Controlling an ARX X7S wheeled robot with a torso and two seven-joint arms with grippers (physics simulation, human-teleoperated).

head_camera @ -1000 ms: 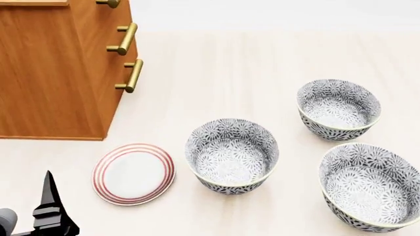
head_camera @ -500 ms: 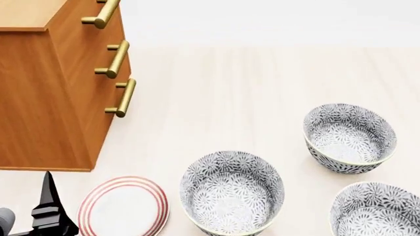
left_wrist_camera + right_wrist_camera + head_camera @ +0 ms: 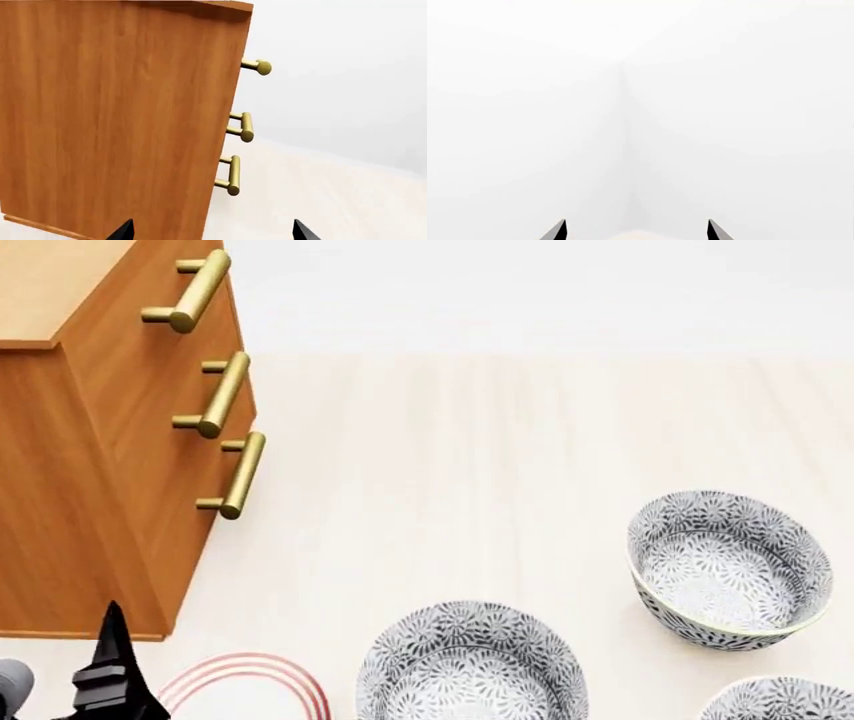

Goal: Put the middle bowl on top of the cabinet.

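Note:
Three patterned bowls stand on the pale floor in the head view. The middle bowl (image 3: 470,665), between the other two in depth, is cut by the view's lower edge. A second bowl (image 3: 727,568) stands farther right, and only the rim of a third (image 3: 781,700) shows. The cabinet (image 3: 94,440) rises at the left with three brass handles (image 3: 227,392); it also fills the left wrist view as cabinet (image 3: 113,115). My left gripper (image 3: 213,232) is open and empty, low beside the cabinet's side; both fingers show. My right gripper (image 3: 637,231) is open and faces blank white walls.
A white plate with red rings (image 3: 254,685) lies on the floor between the cabinet's corner and the middle bowl, mostly cut off. Bare pale floor (image 3: 507,460) stretches in front of the cabinet's drawers and beyond the bowls.
The head view has risen: the cabinet's top now shows, and the bowls and plate have slid down towards the view's lower edge. The left gripper stays at the lower left.

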